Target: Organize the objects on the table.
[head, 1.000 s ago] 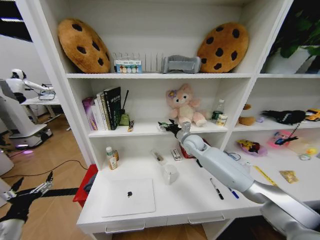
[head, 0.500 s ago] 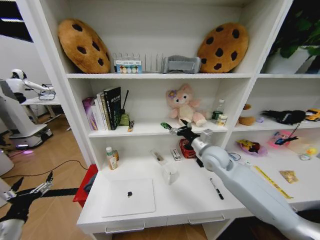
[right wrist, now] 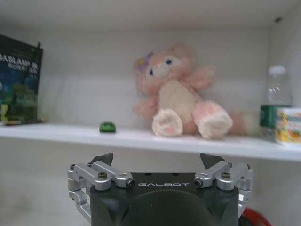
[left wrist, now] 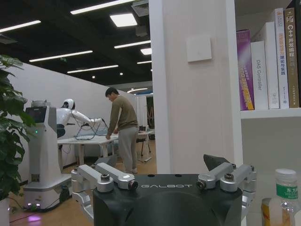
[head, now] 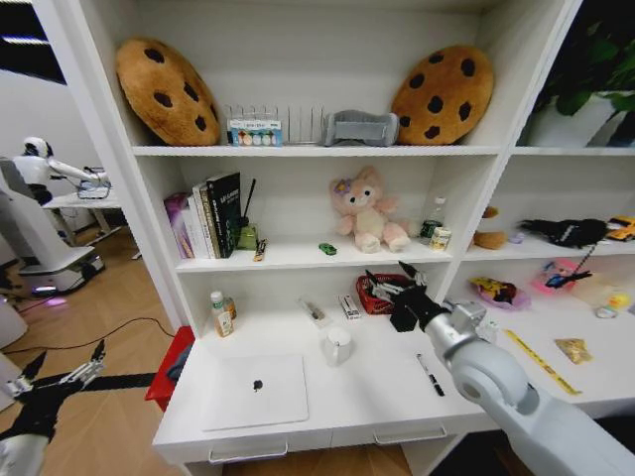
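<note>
The right gripper (head: 395, 286) hangs over the smooth white table (head: 377, 392), metal fingers spread and empty; the tiny green toy car (head: 327, 249) sits on the shelf beside a fuzzy pink plush (head: 364, 208); the flat silver laptop (head: 256, 391) lies closed; the left gripper (head: 62, 375) idles low, splayed.

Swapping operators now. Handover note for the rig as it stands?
Right end effector: open, empty, above the table, below the middle shelf.
Left end effector: open, parked low at the robot's left, off the table.
Green toy car: on the middle shelf, beside the pink plush, nothing gripping it.
Silver laptop: closed, front left of the table.
Black pen: lying on the table at the right, under the right arm.
Done: car is shelved.
Left: pen and laptop sit ungripped on the table.
</note>
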Robot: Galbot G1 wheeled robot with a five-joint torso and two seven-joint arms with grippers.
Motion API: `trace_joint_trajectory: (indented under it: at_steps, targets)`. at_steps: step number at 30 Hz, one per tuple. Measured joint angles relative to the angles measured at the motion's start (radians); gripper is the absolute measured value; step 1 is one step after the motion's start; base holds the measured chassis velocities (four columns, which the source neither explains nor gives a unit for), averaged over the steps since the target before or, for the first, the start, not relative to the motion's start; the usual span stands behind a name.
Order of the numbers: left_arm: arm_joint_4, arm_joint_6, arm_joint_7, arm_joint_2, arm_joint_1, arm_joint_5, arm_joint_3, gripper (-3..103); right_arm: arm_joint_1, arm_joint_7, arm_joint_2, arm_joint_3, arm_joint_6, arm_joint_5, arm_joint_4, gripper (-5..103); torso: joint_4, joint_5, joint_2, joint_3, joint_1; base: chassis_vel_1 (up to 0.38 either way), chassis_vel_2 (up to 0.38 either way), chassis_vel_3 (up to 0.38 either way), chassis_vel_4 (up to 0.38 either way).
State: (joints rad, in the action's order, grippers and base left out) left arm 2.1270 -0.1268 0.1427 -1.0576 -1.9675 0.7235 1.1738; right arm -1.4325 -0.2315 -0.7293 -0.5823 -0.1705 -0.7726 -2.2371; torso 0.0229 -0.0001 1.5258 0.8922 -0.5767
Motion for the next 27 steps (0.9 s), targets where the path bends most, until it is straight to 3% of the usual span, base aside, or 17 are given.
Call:
trace_joint_trajectory:
  at_steps: [4,9,11,12,14,17,18,20,23,27]
  targets:
    - [0.000,0.000,0.000,0.000,0.000,0.000,0.000,100,-0.133,-0.019,-0.042,-0.059,-0.025,0.060,0.020,100,-0.0002,0.0001,0.000,0.000,0.000,0.000,0.000,0.000,0.000]
    - [0.000,0.000,0.000,0.000,0.000,0.000,0.000,100,-0.166,-0.043,-0.052,-0.090,-0.064,0.021,0.044,100,-0.0002,0.0001,0.000,0.000,0.000,0.000,0.000,0.000,0.000]
    - [0.000,0.000,0.000,0.000,0.000,0.000,0.000,100,-0.170,-0.080,-0.050,-0.116,-0.150,-0.068,0.072,100,-0.0002,0.0001,0.000,0.000,0.000,0.000,0.000,0.000,0.000]
    - [0.000,0.000,0.000,0.000,0.000,0.000,0.000,100,-0.170,-0.080,-0.050,-0.116,-0.150,-0.068,0.072,100,-0.0002,0.0001,0.000,0.000,0.000,0.000,0.000,0.000,0.000]
    - [0.000,0.000,0.000,0.000,0.000,0.000,0.000,100,-0.158,-0.101,-0.038,-0.128,-0.238,-0.129,0.109,100,-0.0002,0.0001,0.000,0.000,0.000,0.000,0.000,0.000,0.000]
    - [0.000,0.000,0.000,0.000,0.000,0.000,0.000,100,-0.144,-0.117,-0.035,-0.129,-0.290,-0.172,0.126,100,-0.0002,0.0001,0.000,0.000,0.000,0.000,0.000,0.000,0.000]
    - [0.000,0.000,0.000,0.000,0.000,0.000,0.000,100,-0.121,-0.132,-0.032,-0.128,-0.351,-0.218,0.147,100,-0.0002,0.0002,0.000,0.000,0.000,0.000,0.000,0.000,0.000]
    - [0.000,0.000,0.000,0.000,0.000,0.000,0.000,100,-0.102,-0.143,-0.030,-0.123,-0.384,-0.242,0.165,100,-0.0002,0.0001,0.000,0.000,0.000,0.000,0.000,0.000,0.000]
    - [0.000,0.000,0.000,0.000,0.000,0.000,0.000,100,-0.018,-0.204,-0.015,-0.082,-0.509,-0.319,0.241,100,-0.0003,0.0003,0.000,0.000,0.000,0.000,0.000,0.000,0.000]
    - [0.000,0.000,0.000,0.000,0.000,0.000,0.000,100,0.043,-0.255,-0.003,-0.047,-0.565,-0.392,0.297,100,-0.0003,0.0000,0.000,0.000,0.000,0.000,0.000,0.000,0.000]
